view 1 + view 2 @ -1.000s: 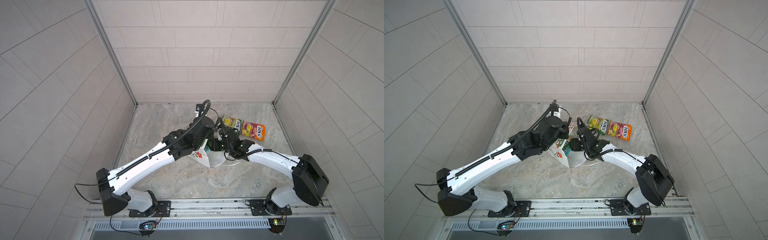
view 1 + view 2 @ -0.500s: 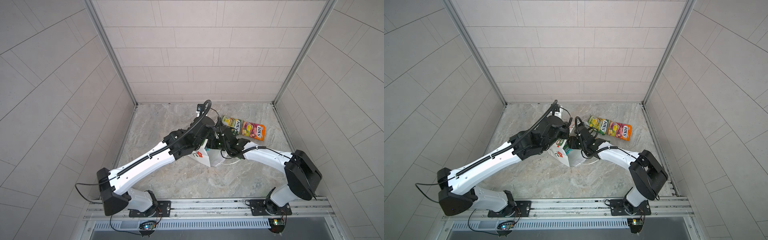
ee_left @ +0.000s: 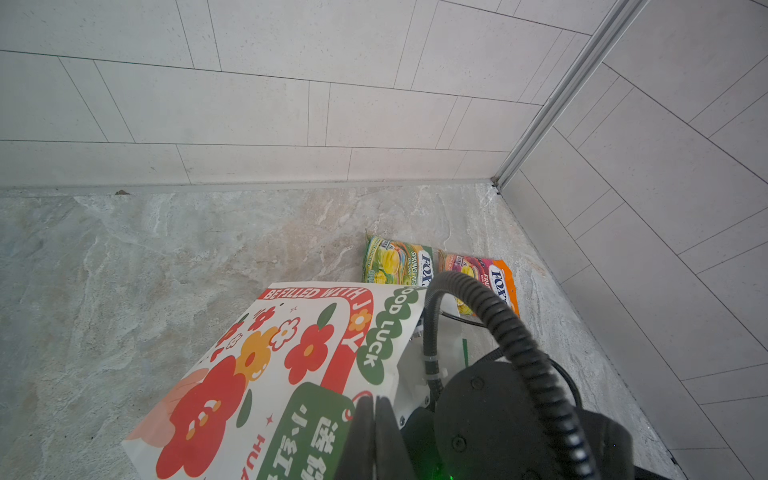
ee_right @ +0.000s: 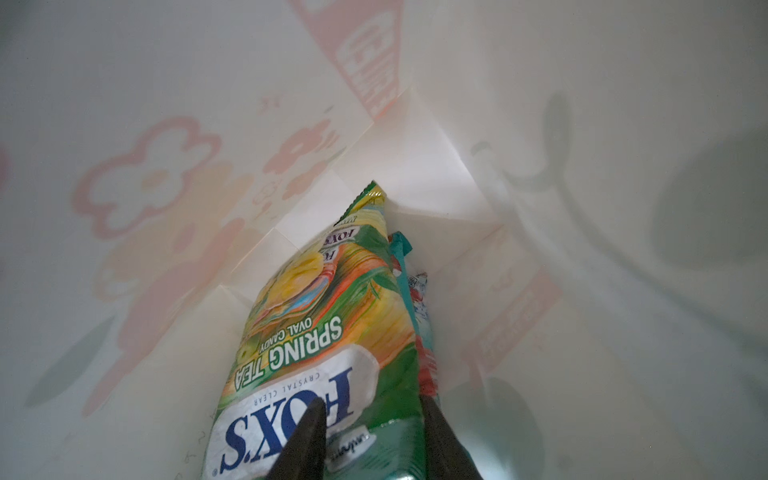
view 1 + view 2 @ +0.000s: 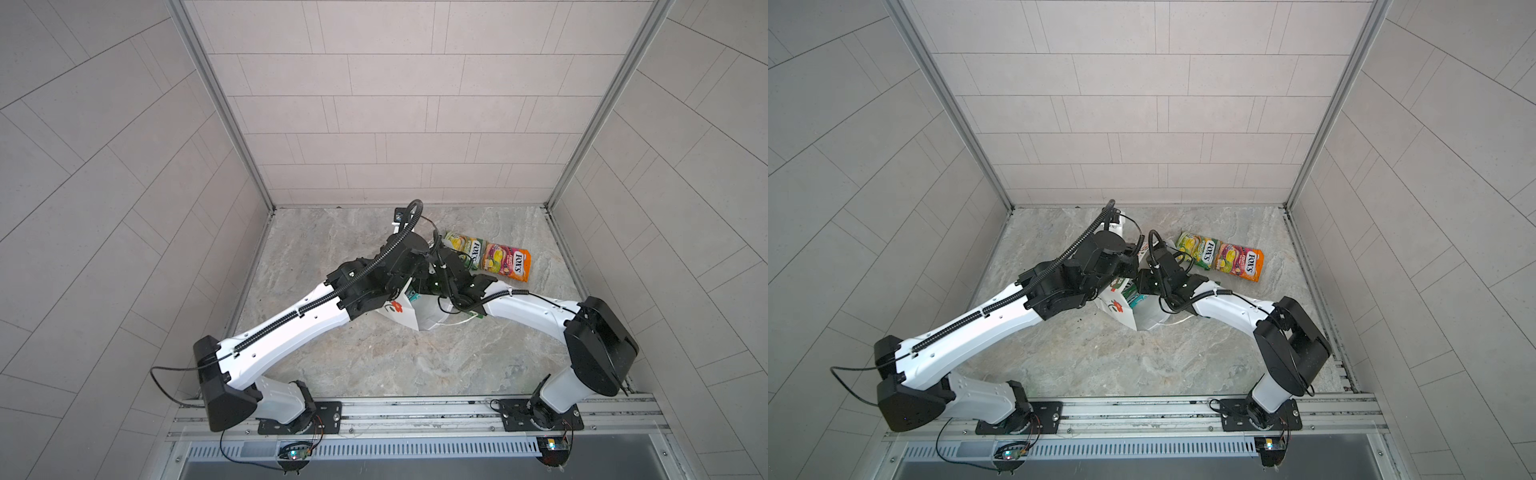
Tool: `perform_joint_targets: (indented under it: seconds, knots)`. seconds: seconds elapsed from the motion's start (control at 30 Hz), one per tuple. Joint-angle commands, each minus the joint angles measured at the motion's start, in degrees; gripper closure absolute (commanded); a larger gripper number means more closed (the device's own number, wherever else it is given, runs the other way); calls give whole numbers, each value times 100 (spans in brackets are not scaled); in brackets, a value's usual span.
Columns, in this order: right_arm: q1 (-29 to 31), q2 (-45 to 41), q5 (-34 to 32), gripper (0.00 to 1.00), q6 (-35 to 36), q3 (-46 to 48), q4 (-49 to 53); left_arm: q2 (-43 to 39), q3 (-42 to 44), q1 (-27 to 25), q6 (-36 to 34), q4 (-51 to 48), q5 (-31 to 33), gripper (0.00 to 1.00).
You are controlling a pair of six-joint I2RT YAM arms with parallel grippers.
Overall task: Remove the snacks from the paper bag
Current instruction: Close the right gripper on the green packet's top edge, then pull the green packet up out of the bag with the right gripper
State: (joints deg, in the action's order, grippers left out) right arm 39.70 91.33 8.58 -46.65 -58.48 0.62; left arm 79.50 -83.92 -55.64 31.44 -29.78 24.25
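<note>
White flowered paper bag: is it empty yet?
Not empty: inside the paper bag are a green-yellow plastic FOX'S packet and a teal packet.

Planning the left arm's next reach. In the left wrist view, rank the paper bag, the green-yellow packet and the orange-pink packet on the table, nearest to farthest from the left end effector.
1. paper bag: its rim pinched in the left end effector.
2. green-yellow packet: lying flat beyond the bag.
3. orange-pink packet: against it, farther out.

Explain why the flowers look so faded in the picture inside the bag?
Right wrist view: light glows through the bag, so its print shows faint and reversed, the packet stays sharp; left wrist view: outside, the flowers are vivid.
</note>
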Motion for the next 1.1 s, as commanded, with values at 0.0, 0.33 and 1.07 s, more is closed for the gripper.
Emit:
perform_joint_targets:
  seconds: [0.0, 0.33, 1.07]
  knots:
    - [2, 145, -39, 64, -97, -157, 26, -33, -38, 26, -77, 104, 9, 100]
    - [-5, 431, 209, 70, -224, -286, -110, -69, 29, 27, -42, 112, 1, 100]
    - [-17, -1193, 640, 100, 332, 174, -58, -173, 232, 27, 133, -53, 612, 100]
